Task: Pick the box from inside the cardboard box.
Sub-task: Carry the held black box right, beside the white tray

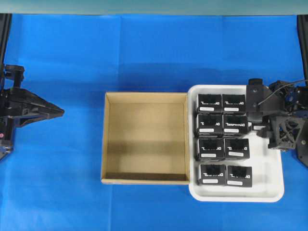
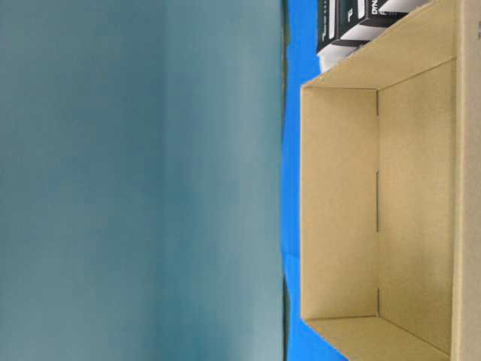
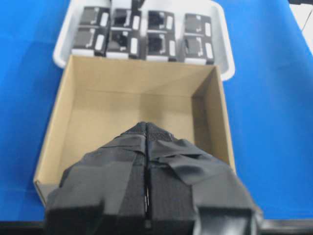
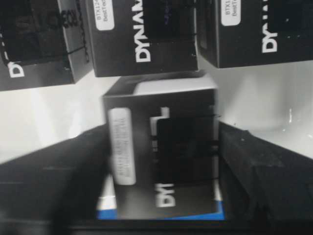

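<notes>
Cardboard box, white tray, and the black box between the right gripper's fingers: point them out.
cardboard box [image 1: 144, 144]: overhead view, bare floor inside.
white tray [image 1: 269, 178]: overhead view, bare bottom near its right rim.
black box [image 4: 161, 147]: right wrist view, top face, between the gripper's fingers.

One camera is looking straight down at the cardboard box [image 1: 146, 138] — another is sitting low beside it, turned sideways; both wrist cameras are peeking close.
</notes>
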You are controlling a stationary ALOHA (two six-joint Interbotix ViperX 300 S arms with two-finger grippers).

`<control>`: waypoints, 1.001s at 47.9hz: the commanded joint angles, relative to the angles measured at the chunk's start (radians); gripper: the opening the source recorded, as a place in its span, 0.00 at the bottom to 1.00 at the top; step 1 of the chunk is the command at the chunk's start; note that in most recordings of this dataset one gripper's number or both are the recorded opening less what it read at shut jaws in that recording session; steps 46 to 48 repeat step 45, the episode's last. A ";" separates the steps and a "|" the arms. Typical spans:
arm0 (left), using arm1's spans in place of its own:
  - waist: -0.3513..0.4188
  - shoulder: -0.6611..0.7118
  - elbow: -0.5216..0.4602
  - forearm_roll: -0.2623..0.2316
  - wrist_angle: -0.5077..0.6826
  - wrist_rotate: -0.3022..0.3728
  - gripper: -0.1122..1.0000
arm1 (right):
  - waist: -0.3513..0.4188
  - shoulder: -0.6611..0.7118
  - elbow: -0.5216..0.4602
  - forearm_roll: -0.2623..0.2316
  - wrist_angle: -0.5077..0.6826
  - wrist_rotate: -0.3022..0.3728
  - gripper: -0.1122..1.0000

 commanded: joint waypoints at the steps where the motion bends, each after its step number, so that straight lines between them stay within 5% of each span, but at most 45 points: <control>1: -0.009 0.008 -0.011 0.003 -0.006 0.000 0.04 | 0.002 0.011 -0.008 -0.002 -0.005 0.002 0.84; 6: -0.012 0.012 -0.011 0.002 -0.005 0.000 0.04 | 0.002 0.023 -0.011 -0.003 -0.003 0.000 0.95; 28: -0.012 0.017 -0.011 0.003 -0.006 0.000 0.04 | 0.002 0.012 -0.038 -0.006 0.009 0.005 0.95; 48: -0.012 0.017 -0.011 0.003 -0.009 0.000 0.04 | 0.000 -0.172 -0.153 -0.005 0.140 0.023 0.99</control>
